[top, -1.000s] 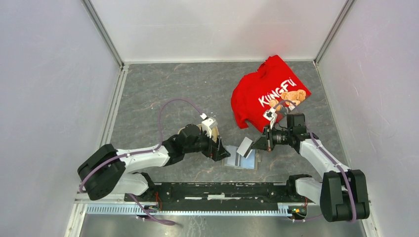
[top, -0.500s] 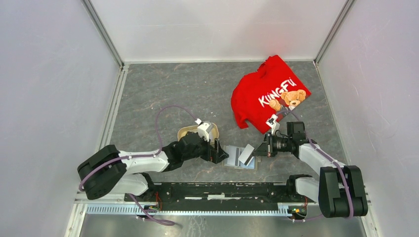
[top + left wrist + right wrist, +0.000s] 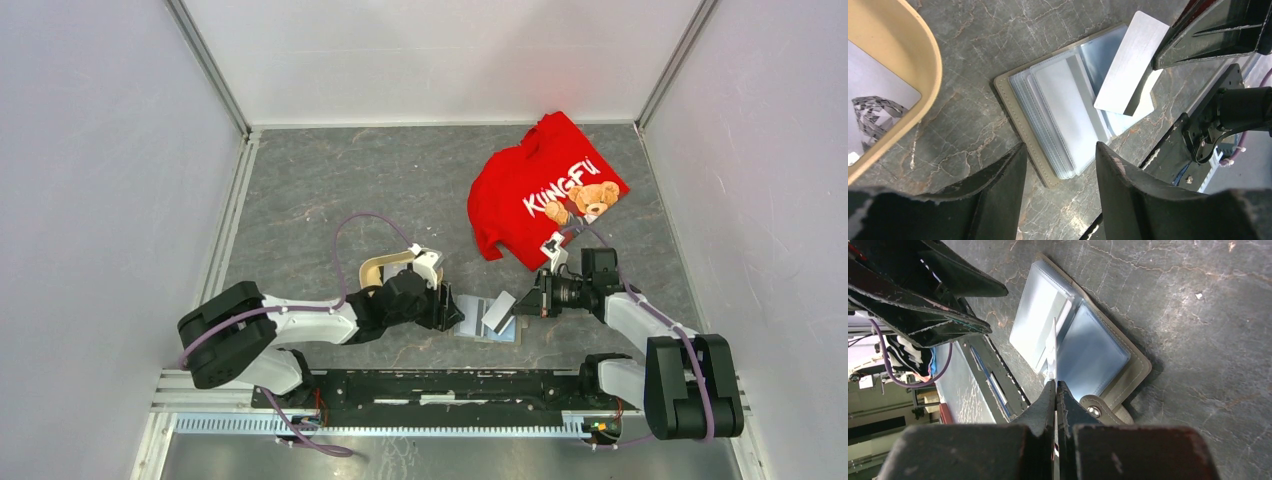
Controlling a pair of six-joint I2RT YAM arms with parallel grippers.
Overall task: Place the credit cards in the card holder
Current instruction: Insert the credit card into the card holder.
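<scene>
Credit card, pinched edge-on by the clenched right pincer, hung tilted over the open card holder at the near surface, left pincer spread and empty; missing the sleeve mouth could shove the holder away.

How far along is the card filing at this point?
Done: the card holder lies open. In hand: the right gripper pinches a silver card, tilted over the sleeves; the left gripper, jaws open, straddles the holder's edge. Left: slide that card in; a grey card lies in the beige tray.
</scene>
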